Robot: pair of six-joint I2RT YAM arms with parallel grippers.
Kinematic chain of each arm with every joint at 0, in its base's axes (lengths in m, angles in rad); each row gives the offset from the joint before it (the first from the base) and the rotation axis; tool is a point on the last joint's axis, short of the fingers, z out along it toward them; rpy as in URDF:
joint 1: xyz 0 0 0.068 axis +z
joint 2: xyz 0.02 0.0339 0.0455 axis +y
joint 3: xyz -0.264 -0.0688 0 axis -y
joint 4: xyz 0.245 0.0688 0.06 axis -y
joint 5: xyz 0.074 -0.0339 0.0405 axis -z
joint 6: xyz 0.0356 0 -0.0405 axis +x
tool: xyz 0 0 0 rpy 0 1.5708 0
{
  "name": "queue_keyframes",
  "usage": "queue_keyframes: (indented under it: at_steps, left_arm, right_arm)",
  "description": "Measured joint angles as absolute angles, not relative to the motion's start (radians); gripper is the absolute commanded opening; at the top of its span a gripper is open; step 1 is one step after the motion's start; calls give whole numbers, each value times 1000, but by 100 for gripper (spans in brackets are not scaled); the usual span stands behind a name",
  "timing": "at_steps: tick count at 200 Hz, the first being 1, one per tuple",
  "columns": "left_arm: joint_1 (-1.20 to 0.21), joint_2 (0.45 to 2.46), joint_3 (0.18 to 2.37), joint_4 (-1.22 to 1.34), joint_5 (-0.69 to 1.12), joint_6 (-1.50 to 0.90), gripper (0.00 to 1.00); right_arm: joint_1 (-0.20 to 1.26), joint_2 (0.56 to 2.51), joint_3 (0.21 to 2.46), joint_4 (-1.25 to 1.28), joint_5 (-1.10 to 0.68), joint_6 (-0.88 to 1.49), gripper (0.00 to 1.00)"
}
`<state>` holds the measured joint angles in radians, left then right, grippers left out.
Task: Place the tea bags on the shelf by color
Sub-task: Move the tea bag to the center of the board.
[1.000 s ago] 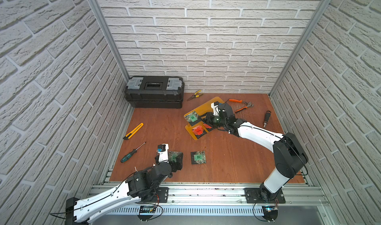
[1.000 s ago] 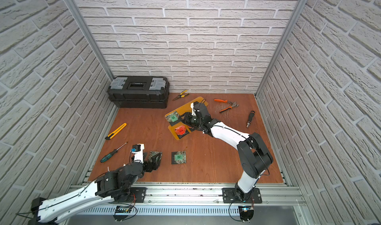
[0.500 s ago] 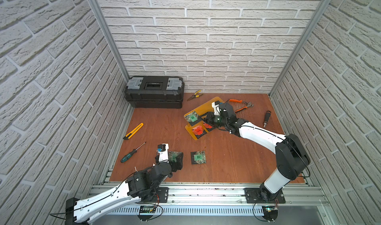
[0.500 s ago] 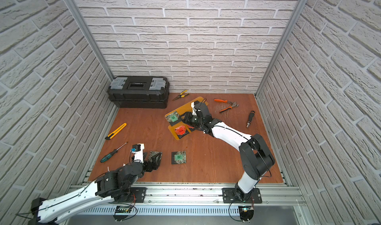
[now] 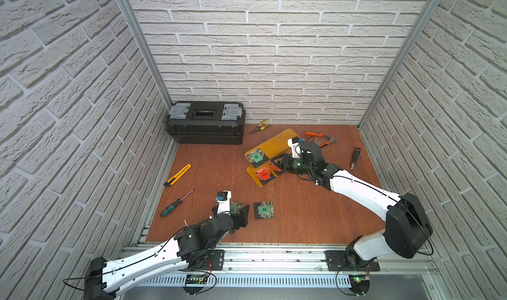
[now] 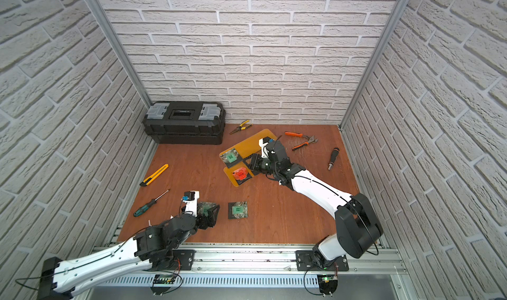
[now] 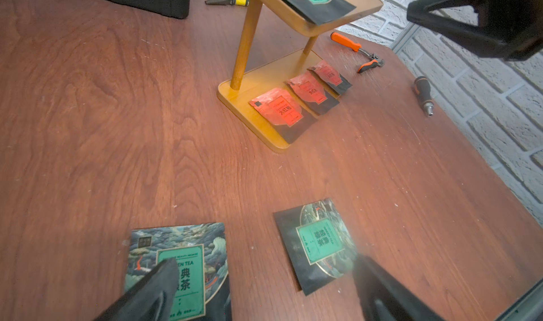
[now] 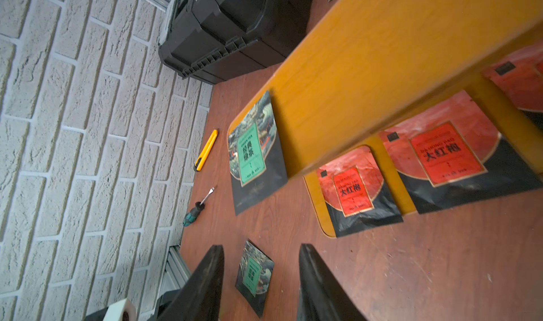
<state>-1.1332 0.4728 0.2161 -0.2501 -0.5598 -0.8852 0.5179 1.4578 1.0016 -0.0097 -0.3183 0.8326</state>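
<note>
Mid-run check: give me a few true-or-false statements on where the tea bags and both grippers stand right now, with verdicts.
1. Three red tea bags lie on the lower plate of the shelf. True.
2. All the green tea bags are on the upper plate. False: only one shelved green bag is there; two loose green bags lie on the table.
3. The left gripper is shut on a bag. False: it is open, hovering over the loose green bags.
4. The right gripper holds nothing. True.
5. The toolbox stands by the back wall. True.
</note>
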Motion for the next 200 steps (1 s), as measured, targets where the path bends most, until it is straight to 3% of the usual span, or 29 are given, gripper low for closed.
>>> queue_keyframes:
  at_steps: [70, 200]
  left_arm:
    - [-1132, 645, 216, -74, -480, -888, 98]
    - [-1132, 888, 223, 31, -358, -963, 98]
  right_arm:
    - [518, 1305, 820, -67, -324, 776, 48]
    - [519, 1299, 708, -112, -363, 747, 48]
